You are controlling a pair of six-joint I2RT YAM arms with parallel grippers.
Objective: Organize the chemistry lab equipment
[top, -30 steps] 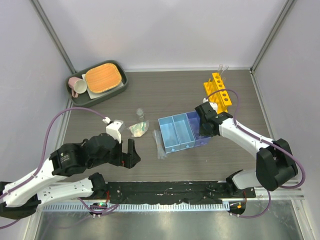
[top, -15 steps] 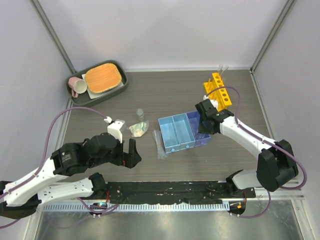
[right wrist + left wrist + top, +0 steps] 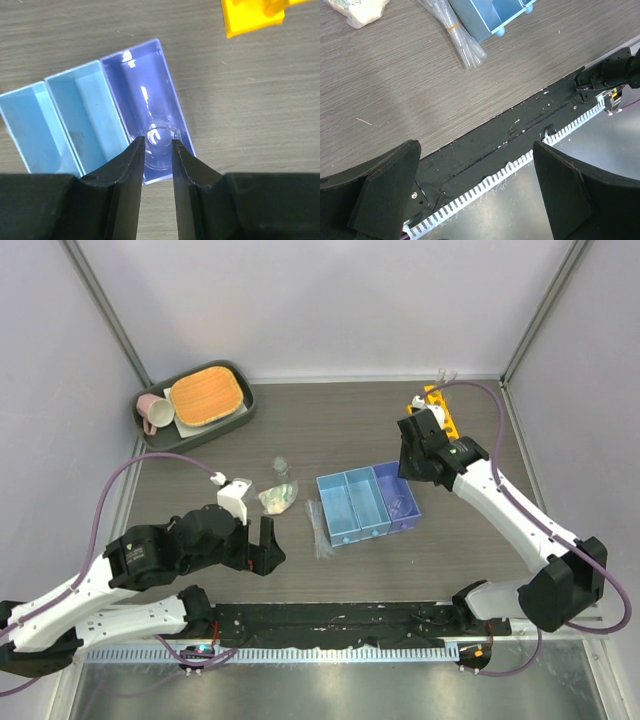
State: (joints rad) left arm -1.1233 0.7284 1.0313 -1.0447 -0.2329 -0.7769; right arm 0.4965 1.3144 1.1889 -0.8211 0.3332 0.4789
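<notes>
Now right gripper (image 3: 158, 143) hangs above the blue three-compartment tray (image 3: 75, 110), jaws slightly parted and empty, with a small clear beaker (image 3: 161, 136) resting in the purple end compartment beneath; left gripper (image 3: 475, 149) spread wide, holding nothing, clear pipette bundle (image 3: 455, 32) beside the tray

Grey wood-grain table (image 3: 330, 430): grey tray (image 3: 247, 400) at 10 o'clock, yellow-orange test tube rack (image 3: 440, 402) at 2 o'clock, blue three-compartment tray (image 3: 340, 512) central, clear pipette bundle (image 3: 318, 530) just beside its 9 o'clock side.
</notes>
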